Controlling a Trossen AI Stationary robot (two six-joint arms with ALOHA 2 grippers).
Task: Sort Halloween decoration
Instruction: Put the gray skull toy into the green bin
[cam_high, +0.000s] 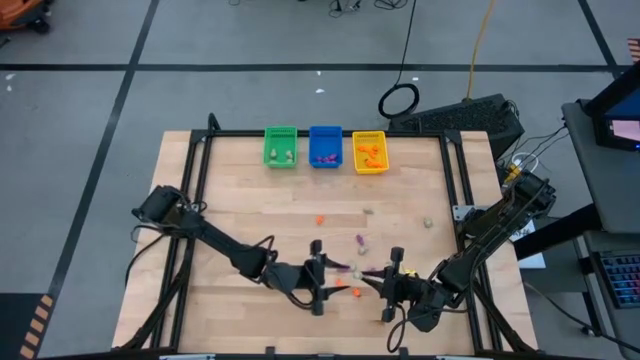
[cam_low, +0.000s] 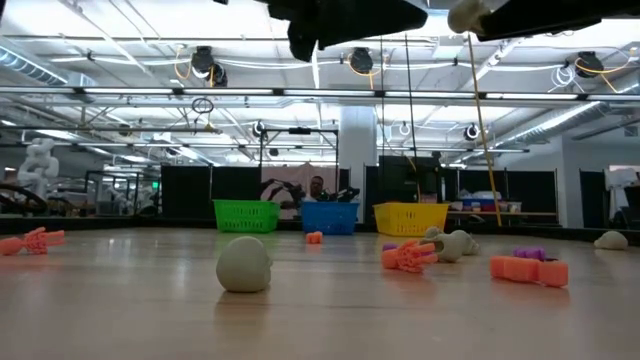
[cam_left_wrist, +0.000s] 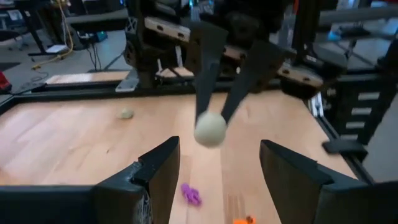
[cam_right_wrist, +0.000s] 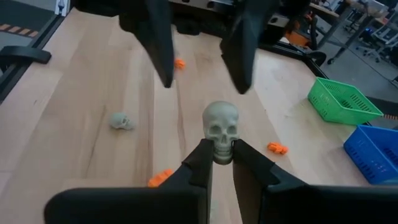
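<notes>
Pale greenish-beige, a small skull (cam_right_wrist: 221, 130) sits pinched between the tips of the right gripper (cam_right_wrist: 221, 163), lifted above the worktop (cam_right_wrist: 81, 93) near its front edge. From the left wrist camera the same skull (cam_left_wrist: 210, 129) shows as a round pale ball at the ends of the right gripper's fingers (cam_left_wrist: 208, 68). The left gripper (cam_left_wrist: 219, 180) faces it just beside, jaws spread wide and holding nothing.

Below and around them lie more of the Halloween decoration: a purple trinket (cam_left_wrist: 191, 195) on the wood between the left gripper's fingers, another pale skull (cam_right_wrist: 122, 121) resting on the worktop, an orange piece (cam_right_wrist: 277, 148) nearer the bins and a further orange piece (cam_right_wrist: 180, 63) beyond the left gripper. Seen from table height, a pale skull (cam_low: 244, 264), an orange figure (cam_low: 408, 256) and an orange block-like piece (cam_low: 529, 269) lie scattered on the wood.

At the far edge stand three bins in a row: green bin (cam_high: 280, 146), blue bin (cam_high: 325, 146) and yellow bin (cam_high: 369, 152). Each seems to hold a few small pieces, though these are too small to make out clearly.
</notes>
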